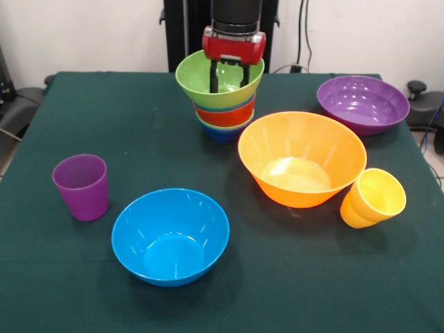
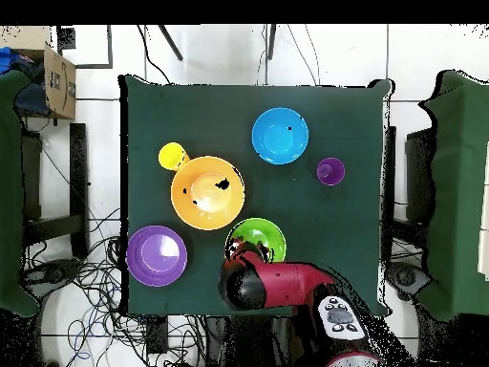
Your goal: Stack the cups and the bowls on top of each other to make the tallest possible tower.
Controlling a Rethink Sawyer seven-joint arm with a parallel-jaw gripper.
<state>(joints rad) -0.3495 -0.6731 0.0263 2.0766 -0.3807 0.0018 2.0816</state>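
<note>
At the far middle of the table stands the tower [image 1: 223, 114]: a large green bowl [image 1: 201, 82] sits on top, with a thin blue rim, a red-orange bowl [image 1: 223, 114] and a dark blue bowl [image 1: 223, 132] nested under it. My gripper [image 1: 229, 78] hangs over the green bowl [image 2: 265, 236], open, its fingers dipped inside with nothing between them. The large orange bowl [image 1: 277, 142], blue bowl [image 1: 170, 239] and purple bowl [image 1: 363, 104] lie apart. The purple cup [image 1: 82, 186] stands upright at the left. The yellow cup [image 1: 373, 198] leans tilted beside the orange bowl.
A dark green cloth [image 1: 291, 277] covers the table. The overhead view shows the orange bowl [image 2: 207, 191] close to the tower, with the yellow cup [image 2: 173, 155] touching it. Cables and a cardboard box [image 2: 57, 81] lie off the table.
</note>
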